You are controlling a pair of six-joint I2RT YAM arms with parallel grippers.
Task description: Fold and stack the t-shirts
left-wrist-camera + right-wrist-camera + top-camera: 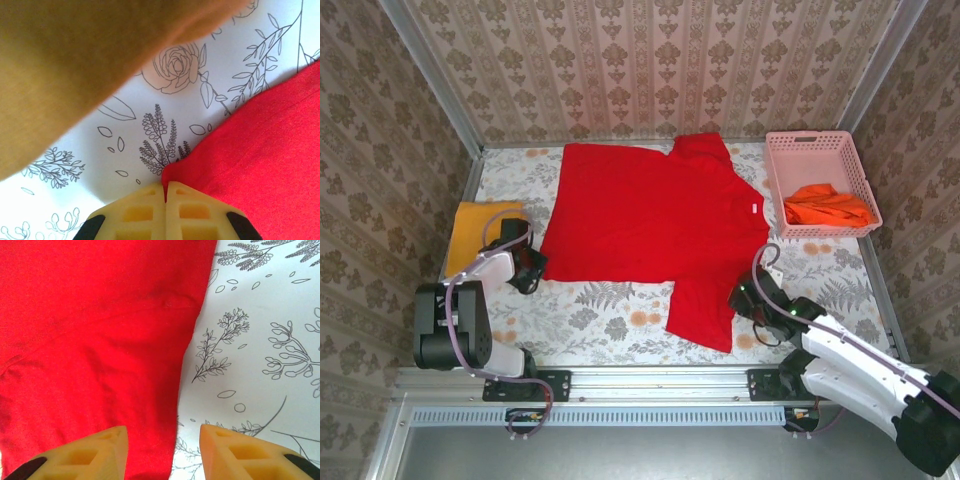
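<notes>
A bright red t-shirt lies spread flat across the middle of the flower-patterned table, its neck label toward the right. My left gripper is at the shirt's near-left hem corner. In the left wrist view it is shut on that corner of the red cloth. My right gripper is at the near sleeve. In the right wrist view it is open, with the edge of the red sleeve between its fingers. A folded mustard-yellow t-shirt lies at the left. An orange t-shirt sits bunched in the basket.
A pink plastic lattice basket stands at the back right corner. Patterned walls close in the table at the back and on both sides. Bare tablecloth shows along the near edge between the arms.
</notes>
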